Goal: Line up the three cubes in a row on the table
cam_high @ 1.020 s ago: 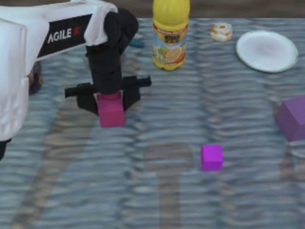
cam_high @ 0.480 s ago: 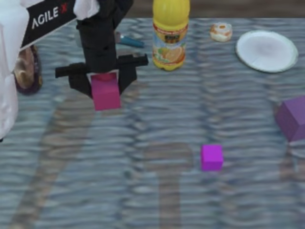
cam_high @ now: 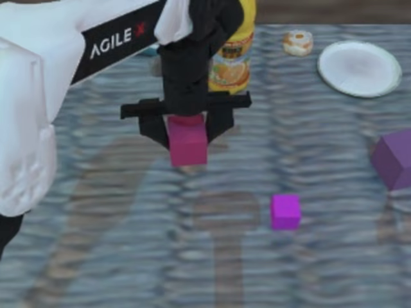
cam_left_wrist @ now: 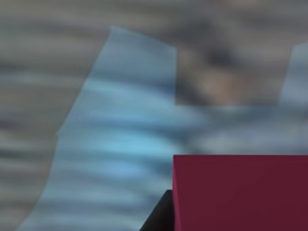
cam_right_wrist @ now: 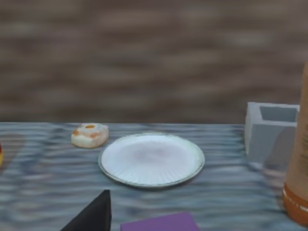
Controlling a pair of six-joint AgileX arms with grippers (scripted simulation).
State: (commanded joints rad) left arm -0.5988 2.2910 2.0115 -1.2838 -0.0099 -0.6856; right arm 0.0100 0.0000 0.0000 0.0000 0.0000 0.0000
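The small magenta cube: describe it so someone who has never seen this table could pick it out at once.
Start at the orange juice bottle at the table's far edge and come toward the near edge, slightly to the right. The small magenta cube sits alone there on the blue-grey cover. It is the smallest and brightest block: the crimson-pink cube is held in the left gripper, and the dull purple cube sits at the right edge.

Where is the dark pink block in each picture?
Top view: the dark pink block hangs left of the middle, held in the left gripper, in front of the juice bottle.
Left wrist view: the block fills one corner, very close.
Right wrist view: not in it.
Shared landmark: the blue-grey table lies under the block in both views.
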